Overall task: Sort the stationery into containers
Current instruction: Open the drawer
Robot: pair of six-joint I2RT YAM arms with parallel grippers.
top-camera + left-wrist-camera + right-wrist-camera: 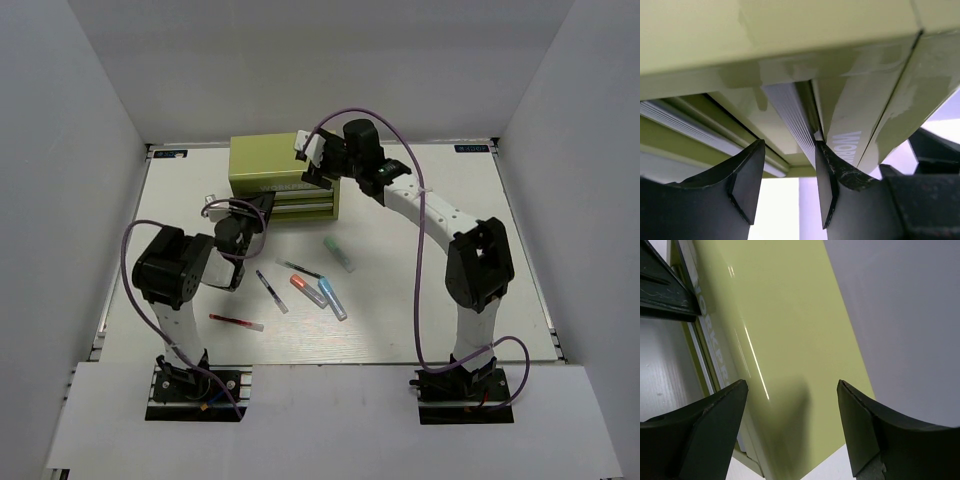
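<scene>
White worktop, loose pens, green chest.
Both jaws gape; drawer (slick metal) should pull by ribbed handle.

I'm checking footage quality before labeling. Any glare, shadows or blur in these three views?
Top external: even light, faint shadows, pens sharp. Left wrist: chest close and slightly soft, blown-out white between the fingers of the left hand. Right wrist: thin glare streaks on the chest, a soft shadow between the fingers of the right hand.
</scene>
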